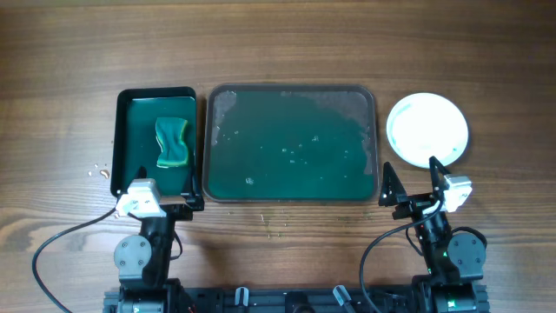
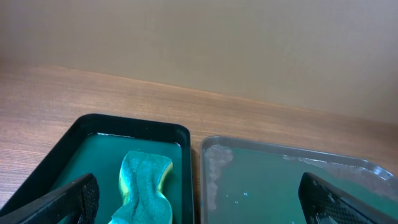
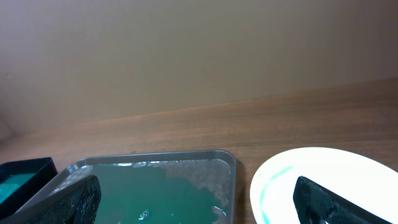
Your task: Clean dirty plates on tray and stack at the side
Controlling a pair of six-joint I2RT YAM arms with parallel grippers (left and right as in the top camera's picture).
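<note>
both grippers stand wide apart, holding nothing. the left gripper [image 2: 199, 202] hovers at the near-left corner of the large green tray [image 1: 287, 174], above the small black-rimmed tray [image 1: 130, 130] with the sponge [image 1: 172, 142]. the right gripper [image 1: 412, 184] hangs off the large tray's near-right corner. no plate lies on the large tray, only teal water and suds. the white plates [image 1: 426, 129] sit just right of it; how many, i cannot tell. the top one shows a teal streak, so it may not pass as clean. a forward reach by the right arm could clip its rim and shove the stack.
</note>
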